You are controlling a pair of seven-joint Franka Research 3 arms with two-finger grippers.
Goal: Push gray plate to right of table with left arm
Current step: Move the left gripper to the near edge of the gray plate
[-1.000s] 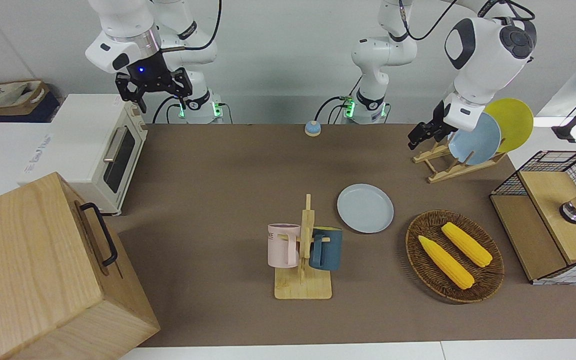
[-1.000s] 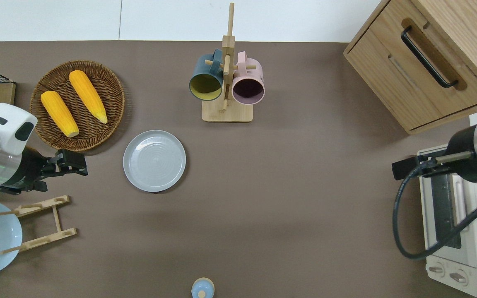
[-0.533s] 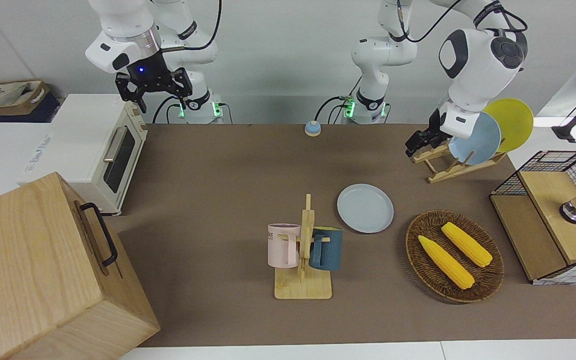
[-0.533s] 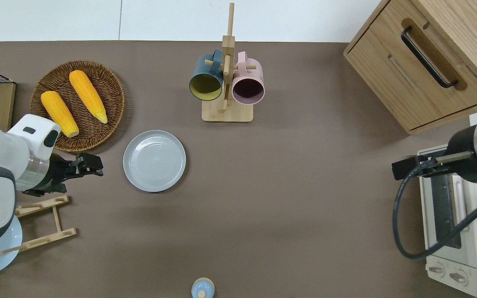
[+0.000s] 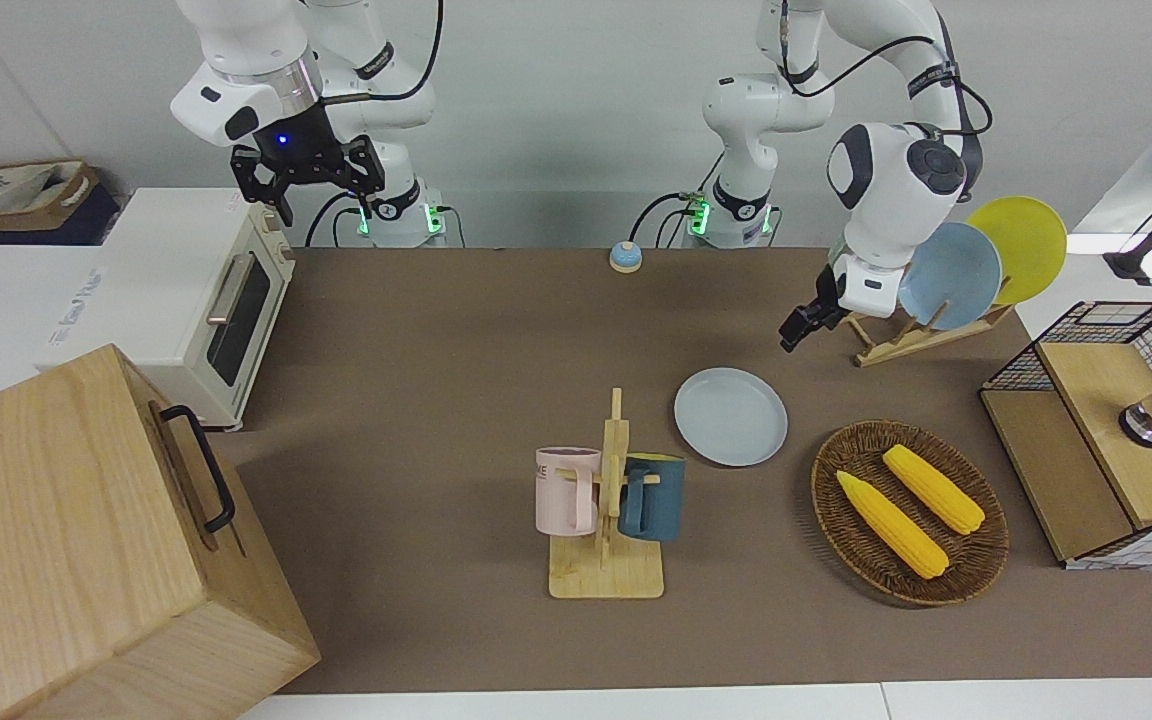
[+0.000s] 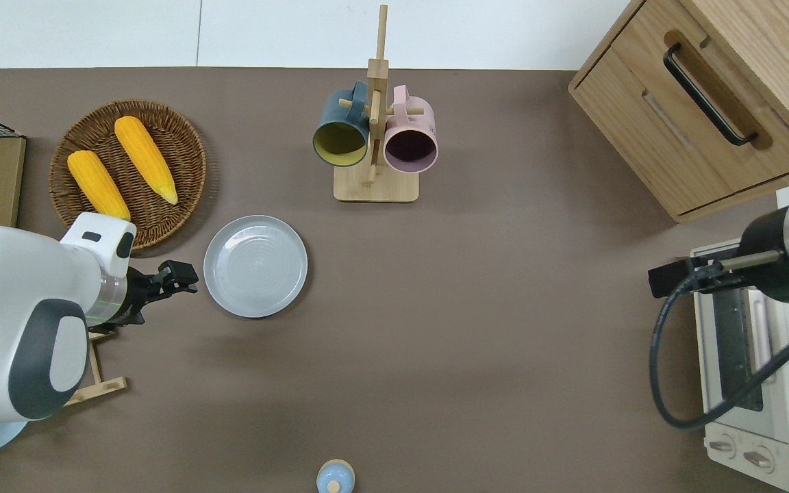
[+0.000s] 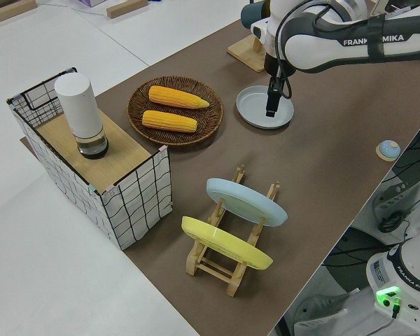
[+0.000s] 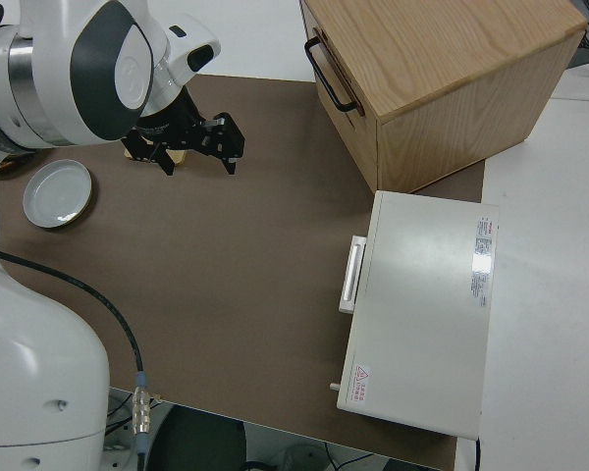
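The gray plate (image 6: 255, 266) (image 5: 731, 416) (image 7: 264, 106) lies flat on the brown table (image 6: 477, 322), nearer to the robots than the mug rack. My left gripper (image 6: 188, 277) (image 5: 796, 332) (image 7: 271, 106) hangs low, its fingers spread and empty. The overhead view puts it over the table just beside the plate's rim, on the side toward the left arm's end, with a small gap between them. My right gripper (image 5: 308, 178) (image 8: 198, 149) is parked, with its fingers spread.
A wicker basket (image 6: 182, 130) with two corn cobs sits beside the plate. A mug rack (image 6: 375, 137), a plate rack (image 7: 227, 234) with a blue and a yellow plate, a wire crate (image 7: 126, 203), a wooden drawer box (image 6: 709, 103), a toaster oven (image 5: 206, 300) and a small bell (image 6: 335, 477) also stand here.
My left arm has swung from over the plate rack toward the gray plate and come lower. The plate has not moved. The right arm is still.
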